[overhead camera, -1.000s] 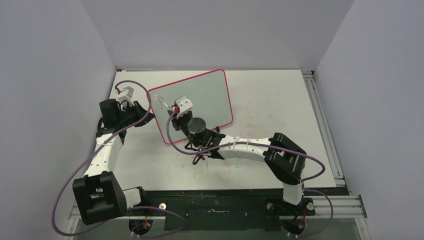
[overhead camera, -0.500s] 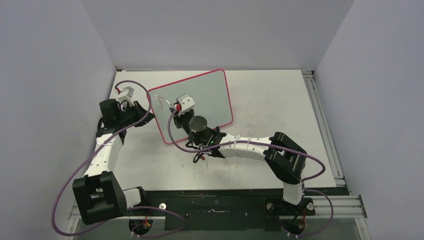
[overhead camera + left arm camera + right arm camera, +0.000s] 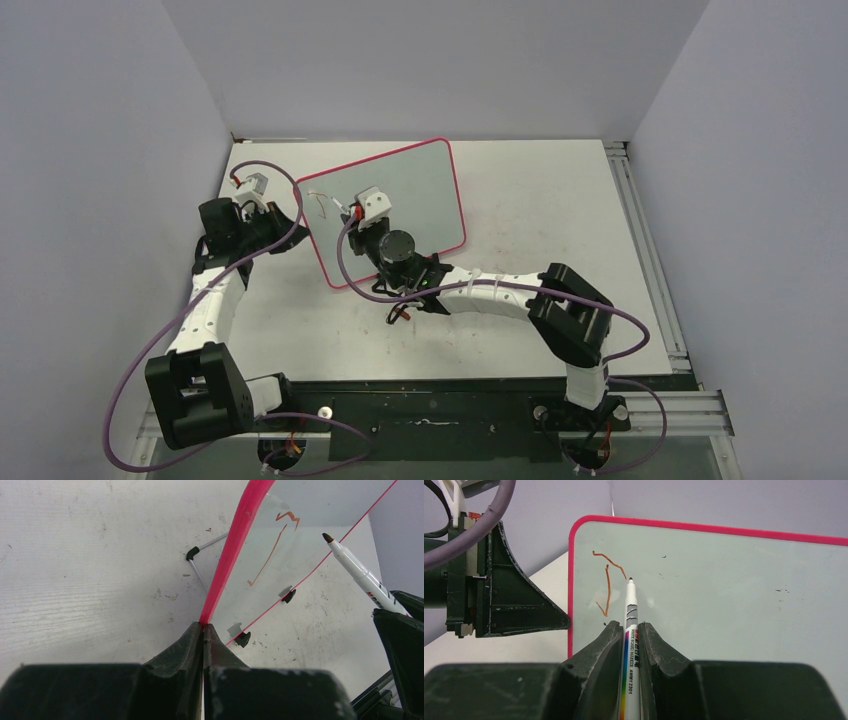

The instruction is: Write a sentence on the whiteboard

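The whiteboard stands tilted on the table at the back left, pale grey with a pink-red frame. My left gripper is shut on that frame's left edge; from above it shows at the board's left side. My right gripper is shut on a white marker, in front of the board's left half. Of the sentence, one reddish-brown J-shaped letter shows near the left edge. The marker's dark tip sits just right of that letter's top stroke; whether it touches the board I cannot tell.
Two black feet and a thin wire stand prop the board on the scuffed white tabletop. A metal rail runs along the table's right edge. Grey walls close in the back and both sides. Purple cables loop off both arms.
My right gripper has shifted slightly to the right and up along the board with the marker. The left arm and the board have stayed still.
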### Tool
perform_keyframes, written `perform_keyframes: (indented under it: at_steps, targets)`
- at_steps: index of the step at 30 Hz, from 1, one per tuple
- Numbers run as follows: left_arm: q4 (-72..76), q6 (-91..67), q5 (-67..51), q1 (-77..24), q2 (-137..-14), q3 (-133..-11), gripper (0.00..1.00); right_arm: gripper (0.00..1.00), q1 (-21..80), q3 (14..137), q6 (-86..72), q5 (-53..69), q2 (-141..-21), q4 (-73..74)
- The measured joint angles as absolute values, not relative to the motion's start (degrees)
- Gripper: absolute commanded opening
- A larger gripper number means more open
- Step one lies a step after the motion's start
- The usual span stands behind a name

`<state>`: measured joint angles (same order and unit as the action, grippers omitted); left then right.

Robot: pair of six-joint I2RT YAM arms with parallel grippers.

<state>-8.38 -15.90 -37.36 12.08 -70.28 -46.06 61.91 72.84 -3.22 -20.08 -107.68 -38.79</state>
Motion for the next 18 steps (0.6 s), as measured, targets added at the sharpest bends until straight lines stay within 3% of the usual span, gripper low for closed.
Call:
perform_keyframes:
  at_steps: [18]
  targets:
    - [-8.4, -15.9, -37.3, 12.0, -70.3, -46.1, 0.00, 0.05, 61.5, 73.3, -4.1, -19.4, -109.6, -38.0]
